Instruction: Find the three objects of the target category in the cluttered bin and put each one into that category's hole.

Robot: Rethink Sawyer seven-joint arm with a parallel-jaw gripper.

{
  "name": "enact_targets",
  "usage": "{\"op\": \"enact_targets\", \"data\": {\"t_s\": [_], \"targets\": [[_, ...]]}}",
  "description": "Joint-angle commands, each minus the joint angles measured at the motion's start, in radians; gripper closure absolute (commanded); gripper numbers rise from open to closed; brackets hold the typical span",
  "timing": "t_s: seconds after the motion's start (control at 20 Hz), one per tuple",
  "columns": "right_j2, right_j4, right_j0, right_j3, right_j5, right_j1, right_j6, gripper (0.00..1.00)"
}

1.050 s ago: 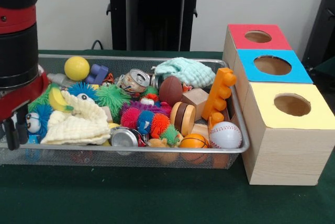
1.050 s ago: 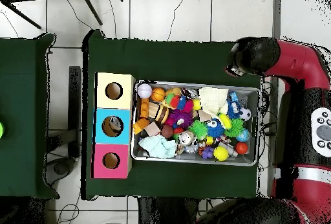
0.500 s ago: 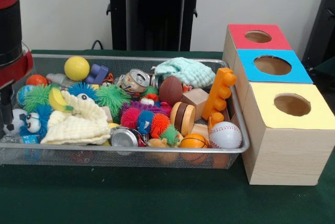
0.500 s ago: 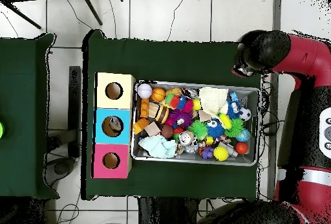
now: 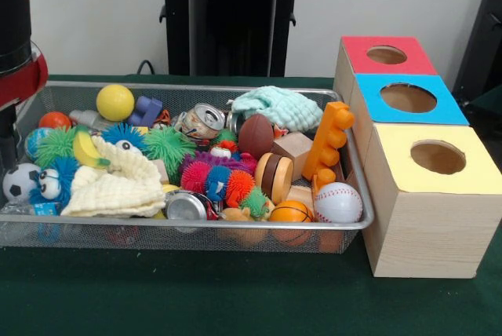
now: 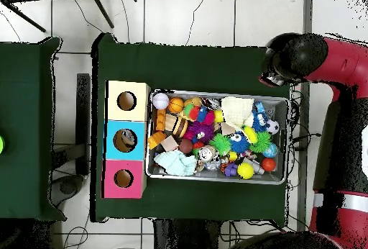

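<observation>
Whether the gripper (image 5: 6,144) is open or closed I cannot tell: only a dark sliver of it shows at the edge of the front view, below the red and black arm (image 5: 12,69), and from overhead the arm's wrist covers it. It hangs by the front long side of the mesh bin (image 5: 235,87), near the corner farthest from the boxes.

Nothing in view says which category is wanted, so every candidate is in the bin, none held. Closest to the arm is a small soccer ball (image 5: 17,181), against the end wall. It looks light and smooth, so I'd guess it rolls away unless pinched across its middle. The baseball (image 5: 338,202) and mini basketball (image 5: 291,212) sit at the opposite end, close to the boxes.

The cream cloth (image 5: 118,187) and mint cloth (image 5: 274,106) are limp; a pinch on a raised fold should do, though they may drag neighbours. The crushed cans (image 5: 205,120) look stiff, thin and slippery.

Beside the bin stand the yellow box (image 5: 427,195), blue box (image 5: 447,108) and red box (image 5: 361,45), each with a round hole on top.
</observation>
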Motion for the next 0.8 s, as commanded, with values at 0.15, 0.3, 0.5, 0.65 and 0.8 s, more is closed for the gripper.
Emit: {"op": "enact_targets", "data": {"t_s": [0.15,0.3,0.5,0.65,0.8], "targets": [[0.024,-0.004,-0.040,0.143,-0.029,0.030,-0.195,1.00],[0.028,-0.011,-0.048,0.138,-0.037,0.040,-0.207,1.00],[0.030,-0.022,-0.056,0.131,-0.052,0.061,-0.214,1.00],[0.030,-0.027,-0.056,0.136,-0.066,0.063,-0.207,1.00],[0.033,-0.029,-0.062,0.127,-0.074,0.081,-0.210,1.00]]}}
